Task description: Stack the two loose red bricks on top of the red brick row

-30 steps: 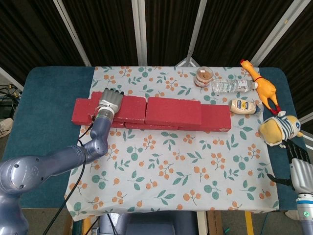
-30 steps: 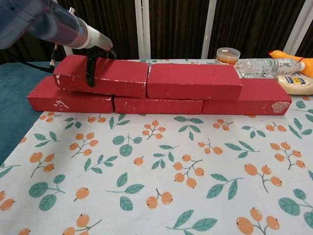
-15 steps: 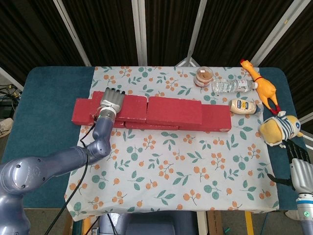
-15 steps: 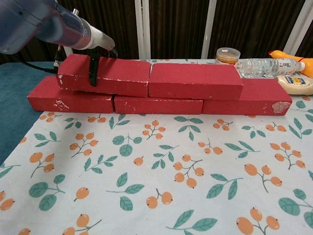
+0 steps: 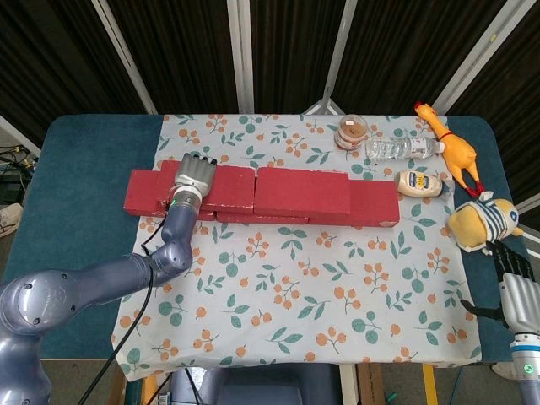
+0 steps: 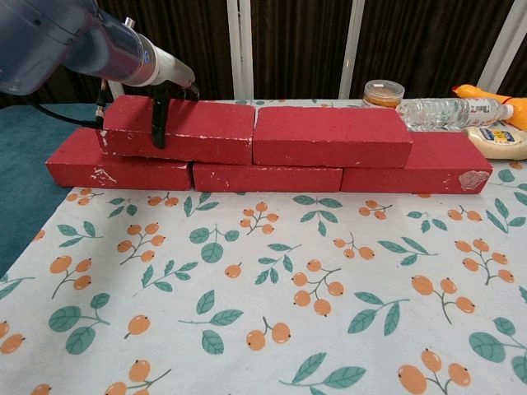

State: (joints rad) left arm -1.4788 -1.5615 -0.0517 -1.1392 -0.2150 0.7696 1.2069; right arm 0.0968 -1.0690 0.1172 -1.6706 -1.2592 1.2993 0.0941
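A row of red bricks [image 5: 142, 193] [image 6: 115, 169] lies across the back of the floral cloth. Two more red bricks sit on top of it, end to end. My left hand [image 5: 194, 175] [image 6: 161, 77] grips the left upper brick [image 5: 234, 186] [image 6: 207, 128], fingers over its top and back edge, thumb down its front face. Its right end touches or nearly touches the right upper brick [image 5: 302, 191] [image 6: 331, 137]. My right hand [image 5: 515, 276] hangs off the table's right edge, holding nothing, its fingers loosely apart.
Behind and right of the bricks stand a small jar [image 5: 351, 132], a lying water bottle [image 5: 402, 148], a rubber chicken [image 5: 452, 149], a mayonnaise bottle [image 5: 422, 183] and a striped plush toy [image 5: 484, 224]. The floral cloth [image 5: 321, 287] spreads in front of the row.
My left hand has slid the left upper brick a little to the right along the row, pushing the right upper brick along with it. The right hand has not moved.
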